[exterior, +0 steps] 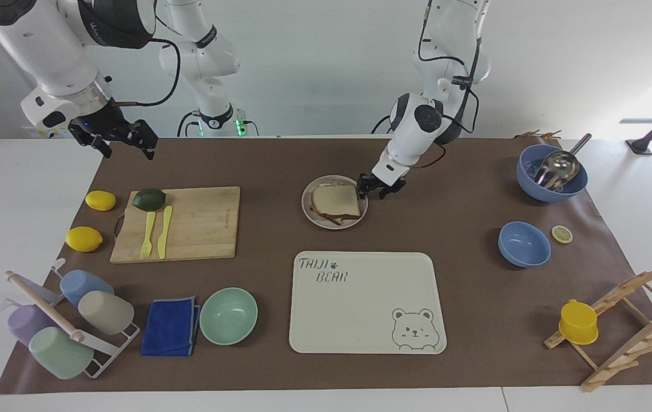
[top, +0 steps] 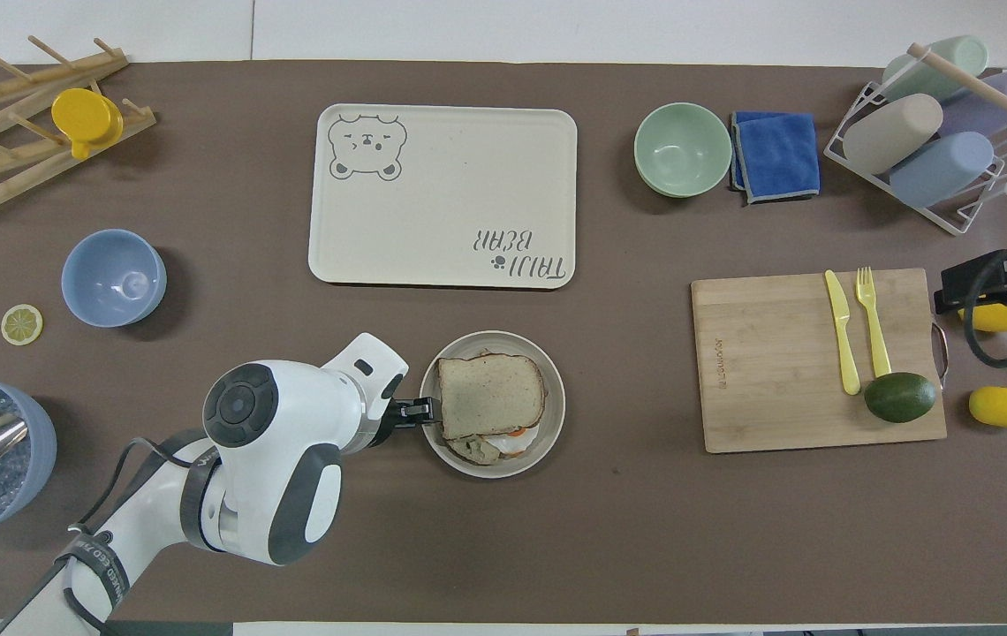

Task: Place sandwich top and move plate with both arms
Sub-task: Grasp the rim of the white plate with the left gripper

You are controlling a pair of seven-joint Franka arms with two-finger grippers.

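Observation:
The sandwich top (exterior: 336,199) lies on a stack of bread and fried egg on the plate (exterior: 306,201), in the middle of the mat on the robots' side. In the overhead view the top slice (top: 490,395) covers most of the plate (top: 554,424), and a bit of egg (top: 508,438) shows under it. My left gripper (exterior: 380,187) is open and low at the plate's rim, at the edge toward the left arm's end; it also shows in the overhead view (top: 422,409). My right gripper (exterior: 113,142) is open and empty, raised over the mat's edge near the lemons (top: 994,283).
The bear-printed tray (exterior: 360,309) lies farther from the robots than the plate. A cutting board (exterior: 200,223) with avocado, fork and knife is toward the right arm's end, with two lemons (exterior: 83,238) beside it. A mint bowl (exterior: 228,316) and two blue bowls (exterior: 524,244) stand around.

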